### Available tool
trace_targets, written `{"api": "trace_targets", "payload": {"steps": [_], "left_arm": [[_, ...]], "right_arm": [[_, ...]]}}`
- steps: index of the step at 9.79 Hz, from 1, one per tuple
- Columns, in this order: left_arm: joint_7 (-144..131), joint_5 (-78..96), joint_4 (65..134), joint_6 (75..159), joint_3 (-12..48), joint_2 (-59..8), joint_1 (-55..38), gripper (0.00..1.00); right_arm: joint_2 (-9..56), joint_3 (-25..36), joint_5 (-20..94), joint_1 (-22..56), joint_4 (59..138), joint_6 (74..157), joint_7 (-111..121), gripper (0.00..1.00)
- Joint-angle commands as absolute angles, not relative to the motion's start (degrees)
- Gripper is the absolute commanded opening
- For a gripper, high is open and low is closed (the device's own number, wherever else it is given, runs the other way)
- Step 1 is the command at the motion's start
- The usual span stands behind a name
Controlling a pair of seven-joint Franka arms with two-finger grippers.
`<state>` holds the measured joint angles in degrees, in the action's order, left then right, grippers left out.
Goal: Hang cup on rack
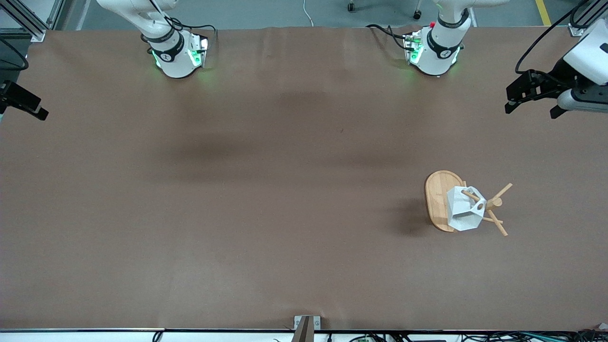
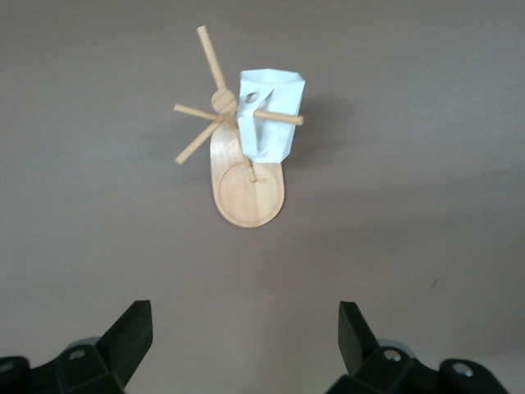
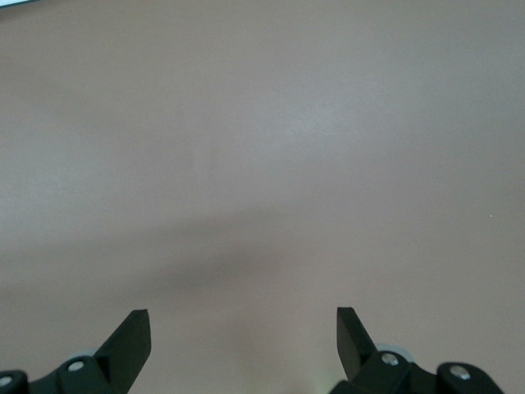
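Observation:
The white faceted cup (image 1: 461,211) hangs on the bamboo rack (image 1: 438,197), toward the left arm's end of the table. A peg passes through the hole in the cup's side tab. The left wrist view shows the cup (image 2: 275,115) hanging on a peg over the rack's oval base (image 2: 246,193). My left gripper (image 1: 531,108) is open and empty, raised over the table's end, well apart from the rack; its own view shows it too (image 2: 244,328). My right gripper (image 1: 28,107) waits open and empty over the right arm's end of the table, with only bare table below it (image 3: 244,332).
The brown table cover (image 1: 285,213) is bare apart from the rack. The two arm bases (image 1: 178,52) (image 1: 434,50) stand along the edge farthest from the front camera. A small bracket (image 1: 306,325) sits at the near edge.

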<state>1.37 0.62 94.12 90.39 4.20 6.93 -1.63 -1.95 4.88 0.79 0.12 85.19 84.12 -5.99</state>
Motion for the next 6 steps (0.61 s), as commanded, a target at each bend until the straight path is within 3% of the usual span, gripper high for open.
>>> {"api": "trace_targets", "payload": {"steps": [1, 6], "left_arm": [[-0.87, -0.88, 98.61, 90.53, 3.87, 8.96, -2.2, 1.0], [-2.55, -0.35, 97.91, 90.26, 3.87, 8.53, -2.29, 1.0]], "right_arm": [[-2.02, 4.57, 0.26, -0.35, 85.08, 83.85, -6.77, 1.0], [-1.93, 4.57, 0.7, -0.52, 84.46, 84.54, -5.89, 1.0]]}}
